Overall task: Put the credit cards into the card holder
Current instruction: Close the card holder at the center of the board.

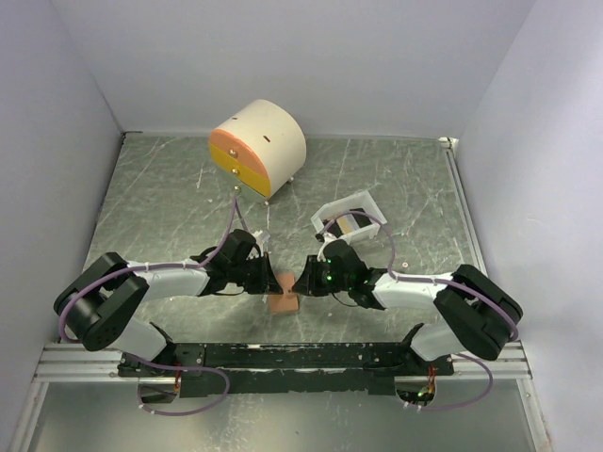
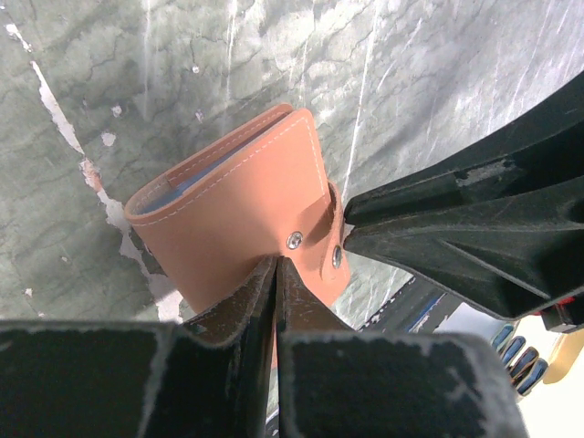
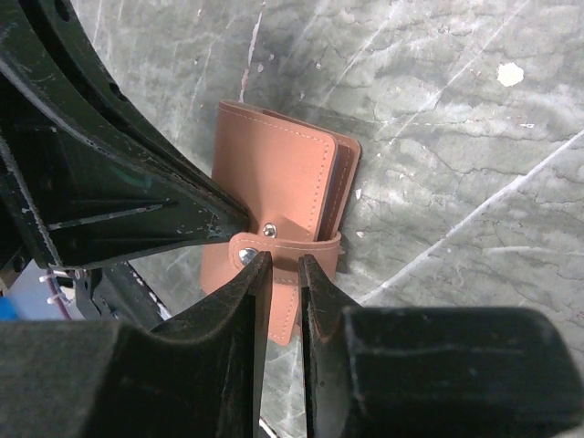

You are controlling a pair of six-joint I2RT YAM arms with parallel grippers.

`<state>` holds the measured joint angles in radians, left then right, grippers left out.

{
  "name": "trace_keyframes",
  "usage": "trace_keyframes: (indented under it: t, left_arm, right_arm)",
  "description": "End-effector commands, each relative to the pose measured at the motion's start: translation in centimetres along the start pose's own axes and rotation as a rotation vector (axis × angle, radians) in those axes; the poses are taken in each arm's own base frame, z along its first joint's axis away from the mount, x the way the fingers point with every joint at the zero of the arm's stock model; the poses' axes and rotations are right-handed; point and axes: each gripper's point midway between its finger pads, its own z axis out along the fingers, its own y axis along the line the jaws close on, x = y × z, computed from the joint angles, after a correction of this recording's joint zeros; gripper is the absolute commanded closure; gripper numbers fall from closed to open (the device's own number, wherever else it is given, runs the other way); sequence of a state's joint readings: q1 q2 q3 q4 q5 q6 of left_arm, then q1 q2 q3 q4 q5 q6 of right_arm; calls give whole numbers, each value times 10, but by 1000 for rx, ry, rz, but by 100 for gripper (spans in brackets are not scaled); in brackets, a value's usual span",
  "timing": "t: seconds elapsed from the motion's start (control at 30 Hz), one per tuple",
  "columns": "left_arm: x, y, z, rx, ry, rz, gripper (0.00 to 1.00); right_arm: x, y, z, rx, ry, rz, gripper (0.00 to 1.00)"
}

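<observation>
- I see the card holder (image 2: 237,201) lying on the table (image 1: 405,179), near the front edge, right between my two arms
- It is pink-tan and folded shut
- A strap (image 3: 292,246) wraps over its open edge, and the strap has two shiny snaps
- A thin bit of blue peeks out between the covers in the left wrist view
- My left fingers (image 2: 228,319) are pressed tight together
- Their tips touch the card holder just under one snap (image 2: 294,240)
- I cannot tell if they pinch any leather between them
- My right fingers (image 3: 237,310) come at the card holder from the other side
- They are almost together, with only a small gap, and the leather below the strap sits in that gap, but they are not yet clamped on the card holder
- In the left wrist view, the right fingers come to a point right at the strap, where it bends round the edge
- The two sets of fingers nearly touch each other at the strap
- The credit cards (image 1: 352,224) sit in a white tray (image 1: 330,209), a little behind my right arm
- I can make out a tan one and a dark one there, but they are too small to count
- A round cabinet (image 1: 264,141) with orange and yellow drawers stands at the back of the table, well apart from the card holder
</observation>
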<state>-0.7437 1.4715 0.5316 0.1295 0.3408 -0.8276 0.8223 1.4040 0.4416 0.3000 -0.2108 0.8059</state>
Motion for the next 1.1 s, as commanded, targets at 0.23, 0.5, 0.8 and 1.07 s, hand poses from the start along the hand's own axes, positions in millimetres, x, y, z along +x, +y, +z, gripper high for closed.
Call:
trace_keyframes:
  t: [0.23, 0.5, 0.8, 1.07]
  left_arm:
    - [-2, 1, 0, -13, -17, 16, 85]
    - [-2, 0, -1, -10, -19, 14, 85]
    - [-2, -1, 0, -4, -20, 10, 85]
    - [-2, -4, -1, 8, -22, 10, 85]
  right_arm:
    - [-4, 4, -2, 32, -19, -49, 82]
    - [-7, 13, 1, 6, -22, -57, 82]
    - [-2, 10, 4, 18, -14, -56, 82]
    - [-2, 12, 7, 16, -9, -58, 82]
